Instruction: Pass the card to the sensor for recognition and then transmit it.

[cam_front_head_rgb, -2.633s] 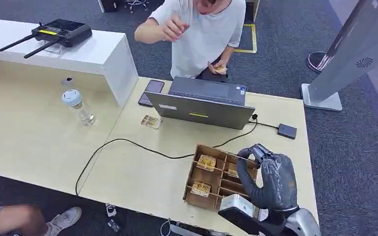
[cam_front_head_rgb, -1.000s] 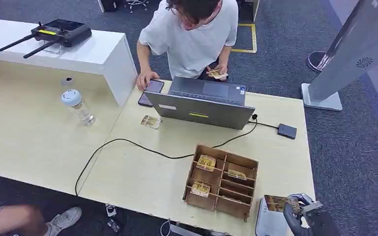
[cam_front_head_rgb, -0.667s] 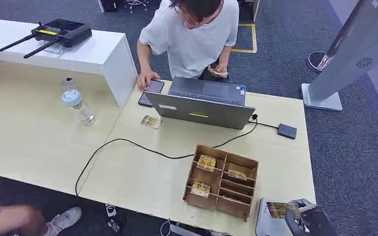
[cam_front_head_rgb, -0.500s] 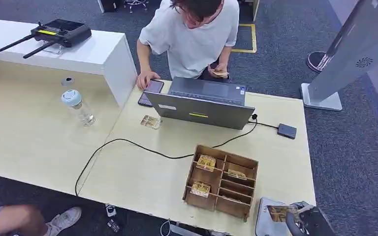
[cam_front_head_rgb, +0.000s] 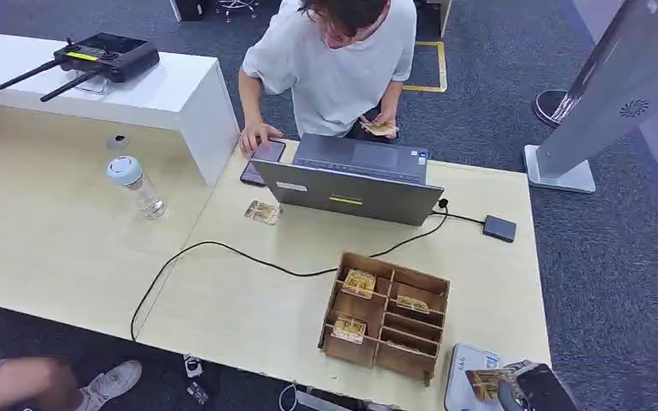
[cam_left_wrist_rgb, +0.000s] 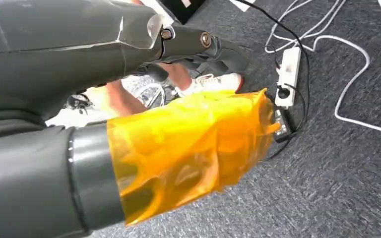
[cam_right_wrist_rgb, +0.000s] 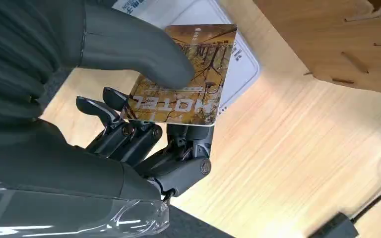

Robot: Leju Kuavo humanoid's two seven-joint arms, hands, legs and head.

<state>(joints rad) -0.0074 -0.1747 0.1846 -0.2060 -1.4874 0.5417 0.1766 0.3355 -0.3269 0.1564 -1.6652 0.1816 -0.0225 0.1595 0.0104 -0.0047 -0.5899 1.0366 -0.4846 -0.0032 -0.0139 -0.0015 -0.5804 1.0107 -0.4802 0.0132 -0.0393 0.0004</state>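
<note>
**Card held over the white sensor**

Right hand (cam_right_wrist_rgb: 129, 114) pinching the card (cam_right_wrist_rgb: 186, 74), thumb pressed on the printed face, darker fingers (cam_right_wrist_rgb: 129, 134) curled beneath. Card marked HOTEL, gold-brown, held partly over the white sensor (cam_right_wrist_rgb: 238, 59); touching the sensor or just above it, cannot tell. In the head view, sensor (cam_front_head_rgb: 467, 368) flat on the table (cam_front_head_rgb: 248, 300), just beside the near corner of the wooden tray (cam_front_head_rgb: 385, 315), card (cam_front_head_rgb: 486, 383) and right hand (cam_front_head_rgb: 531, 392) over the sensor's nearer side. More cards standing in the tray's compartments. Beyond the tray from the sensor, a laptop (cam_front_head_rgb: 351, 180), a person (cam_front_head_rgb: 334, 60) behind it with cards in one hand and the other hand on a phone (cam_front_head_rgb: 261, 160). Small black box (cam_front_head_rgb: 499, 228) on the table, beyond the sensor. Left hand (cam_left_wrist_rgb: 144, 99) over carpet, thumb wrapped in yellow film; fingers straight, holding nothing
</note>
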